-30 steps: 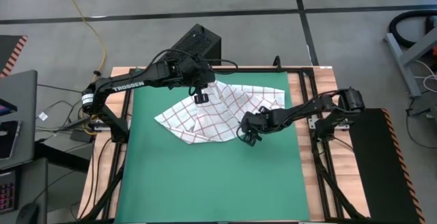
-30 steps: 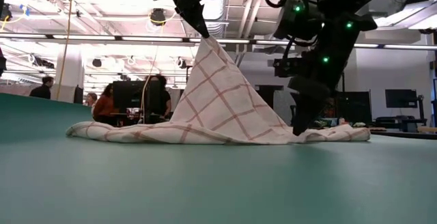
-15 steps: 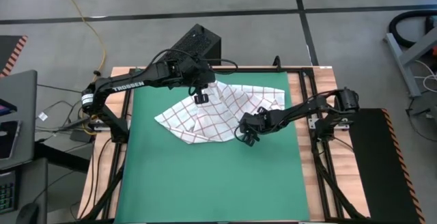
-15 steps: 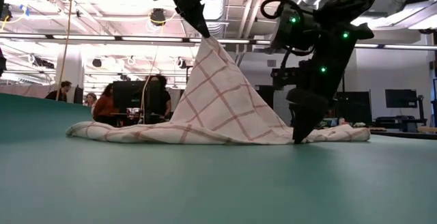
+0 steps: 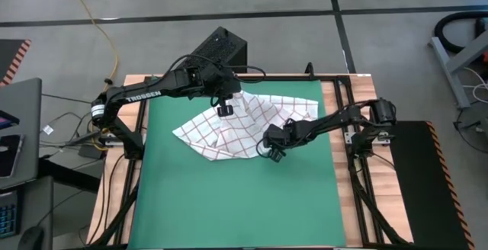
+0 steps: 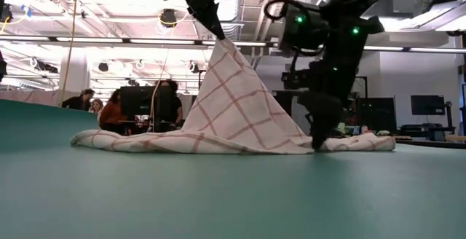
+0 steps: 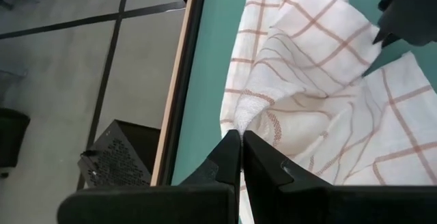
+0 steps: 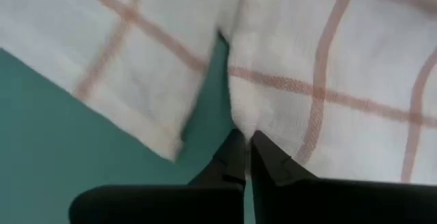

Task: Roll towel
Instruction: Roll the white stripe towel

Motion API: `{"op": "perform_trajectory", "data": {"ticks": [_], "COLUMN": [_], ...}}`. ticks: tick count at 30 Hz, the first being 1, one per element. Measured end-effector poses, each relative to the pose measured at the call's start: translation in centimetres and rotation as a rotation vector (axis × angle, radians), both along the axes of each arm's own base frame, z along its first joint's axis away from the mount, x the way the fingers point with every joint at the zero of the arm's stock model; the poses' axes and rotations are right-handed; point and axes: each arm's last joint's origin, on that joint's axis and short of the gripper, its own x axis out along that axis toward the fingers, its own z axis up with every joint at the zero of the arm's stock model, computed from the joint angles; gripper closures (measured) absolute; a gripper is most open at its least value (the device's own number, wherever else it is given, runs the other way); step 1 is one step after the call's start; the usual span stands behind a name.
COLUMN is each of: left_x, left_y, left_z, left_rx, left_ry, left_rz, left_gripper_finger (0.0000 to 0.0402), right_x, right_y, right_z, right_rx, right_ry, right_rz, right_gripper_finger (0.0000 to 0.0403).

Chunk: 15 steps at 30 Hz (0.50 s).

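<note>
Pinching, left side: I am seeing the left gripper [image 5: 223, 106] closed tight on a fold of the towel [image 5: 244, 124], its fingers [image 7: 229, 152] meeting on the cloth with no gap showing.
Lifting: that pinch is holding the fabric up off the green mat [image 5: 229, 197] in a tent-like peak, clear in the low view, where the gripper [image 6: 217, 31] is sitting at the apex.
Pinching, right side: the right gripper [image 5: 272, 152] is down at mat level with its fingers [image 8: 235, 156] closed on the towel's edge, a bit of cloth [image 8: 246, 125] caught between the tips.
Towel position: it is lying crumpled on the far half of the mat, spreading from about 10 o'clock to 2 o'clock of the mat's centre.
Towel shape: one corner is trailing toward 9 o'clock and another is bunching toward 2 o'clock near the mat's far right corner.
Gripper spacing: the right gripper is sitting at roughly 4 o'clock from the left one, with towel between them.
Background: people [image 6: 113, 111] are sitting in the room beyond the table.
</note>
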Motion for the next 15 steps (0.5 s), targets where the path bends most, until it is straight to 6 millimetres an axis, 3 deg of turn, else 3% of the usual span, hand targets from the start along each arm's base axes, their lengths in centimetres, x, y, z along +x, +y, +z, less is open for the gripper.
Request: {"op": "perform_trajectory", "data": {"ticks": [6,15], "left_x": [0.0,0.1], "left_y": [0.0,0.0], "left_z": [0.0,0.1], "left_rx": [-0.001,0.002], "left_ry": [0.0,-0.011], "left_rz": [0.0,0.001], "left_gripper_finger": [0.0401,0.0401], "right_x": [1.0,1.8], "right_y": [0.6,1.0], "right_z": [1.2,0.8], "right_rx": [0.022,0.085], "right_ry": [-0.054,-0.107], "right_rz": [0.022,0.015], "right_gripper_finger": [0.039,0.0363]}}
